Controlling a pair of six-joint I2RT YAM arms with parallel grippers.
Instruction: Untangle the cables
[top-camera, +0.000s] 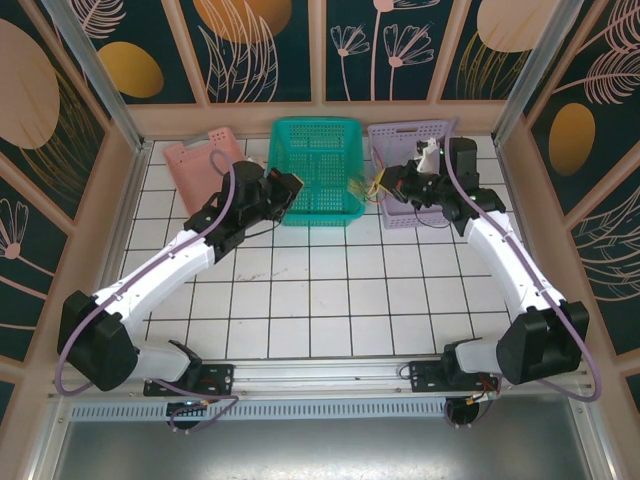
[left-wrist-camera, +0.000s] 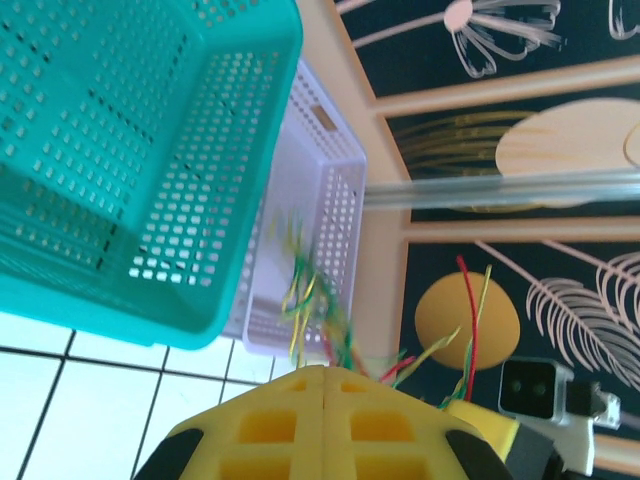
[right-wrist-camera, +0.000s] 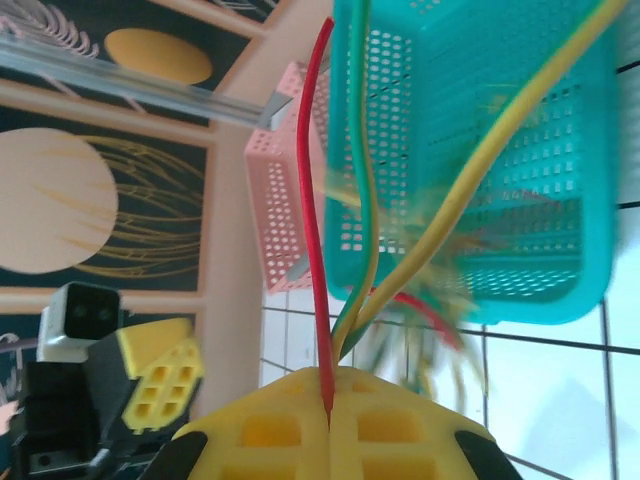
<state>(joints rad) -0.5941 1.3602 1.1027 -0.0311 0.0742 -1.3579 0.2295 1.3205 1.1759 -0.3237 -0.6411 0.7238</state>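
Observation:
A bundle of thin red, yellow and green cables (top-camera: 363, 187) hangs between the teal basket (top-camera: 315, 123) and the lilac basket (top-camera: 400, 130). My right gripper (top-camera: 388, 185) is shut on them. In the right wrist view a red cable (right-wrist-camera: 312, 200) runs into the seam of the shut yellow jaws (right-wrist-camera: 330, 385), with green and yellow strands beside it and blurred loose ends below. My left gripper (top-camera: 288, 192) sits by the teal basket's near left side, shut (left-wrist-camera: 325, 372), apart from the cables (left-wrist-camera: 300, 290), which swing blurred beyond it.
A pink basket (top-camera: 195, 160) stands at the back left, beside the teal one. In the left wrist view, the right gripper (left-wrist-camera: 465, 405) holds cable ends upright at the lower right. The left gripper (right-wrist-camera: 155, 370) appears low left in the right wrist view. White tiles lie open in front of the baskets.

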